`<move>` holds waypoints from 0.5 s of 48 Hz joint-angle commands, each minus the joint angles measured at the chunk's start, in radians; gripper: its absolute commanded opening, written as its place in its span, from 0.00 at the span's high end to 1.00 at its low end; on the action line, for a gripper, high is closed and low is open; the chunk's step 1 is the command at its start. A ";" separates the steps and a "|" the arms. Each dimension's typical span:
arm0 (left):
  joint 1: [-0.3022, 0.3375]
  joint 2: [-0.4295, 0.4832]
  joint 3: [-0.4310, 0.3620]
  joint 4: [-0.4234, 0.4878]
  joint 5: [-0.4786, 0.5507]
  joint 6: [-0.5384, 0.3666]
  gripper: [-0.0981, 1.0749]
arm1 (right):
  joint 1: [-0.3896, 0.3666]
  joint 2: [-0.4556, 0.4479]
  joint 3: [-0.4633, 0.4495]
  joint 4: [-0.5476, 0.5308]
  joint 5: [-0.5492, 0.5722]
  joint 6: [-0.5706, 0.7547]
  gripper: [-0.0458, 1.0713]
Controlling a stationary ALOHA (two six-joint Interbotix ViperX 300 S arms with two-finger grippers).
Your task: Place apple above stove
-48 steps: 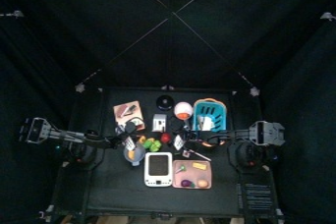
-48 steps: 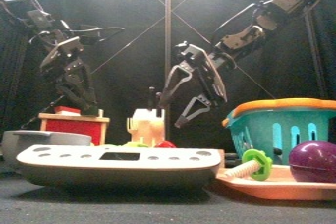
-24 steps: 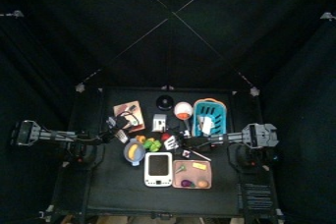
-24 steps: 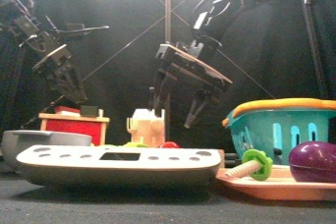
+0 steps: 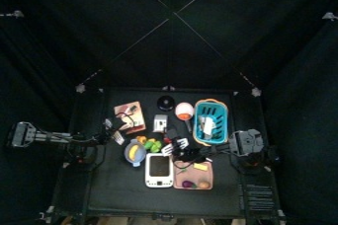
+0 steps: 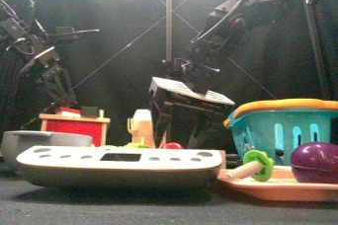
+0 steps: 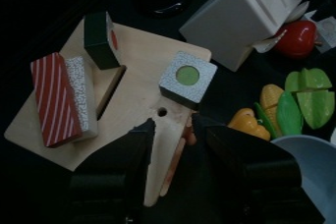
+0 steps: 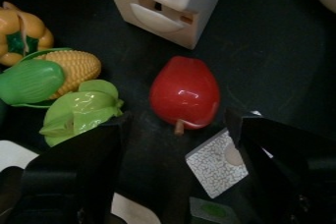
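Note:
The red apple (image 8: 184,90) lies on the black table beside a white toy block (image 8: 164,7); it also shows in the left wrist view (image 7: 300,38). My right gripper (image 8: 178,138) is open and hangs low right over the apple, one jaw on each side and not touching it; in the front view it is the dark mass (image 6: 185,106) behind the stove. The white stove (image 6: 119,162) lies flat at the table's front (image 5: 158,170). My left gripper (image 7: 178,147) is open and empty, up over the cutting board (image 7: 66,120).
A teal basket with an orange rim (image 6: 284,125) stands at the right. A brown tray (image 6: 297,185) with a purple piece lies beside the stove. Corn and green vegetables (image 8: 53,76) lie near the apple. A grey bowl (image 6: 27,142) and a red box (image 6: 73,128) stand at the left.
My right gripper has come down and forward from mid-air to just over the apple. My left arm has drawn back to the left.

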 commanded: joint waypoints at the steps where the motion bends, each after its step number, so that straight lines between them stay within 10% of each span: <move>1: -0.002 0.000 -0.009 0.003 -0.002 -0.002 0.26 | -0.017 -0.012 -0.031 -0.009 0.003 -0.003 0.04; 24: 0.000 0.000 -0.002 0.003 -0.002 0.000 0.26 | -0.040 0.023 -0.048 -0.008 0.002 -0.003 0.25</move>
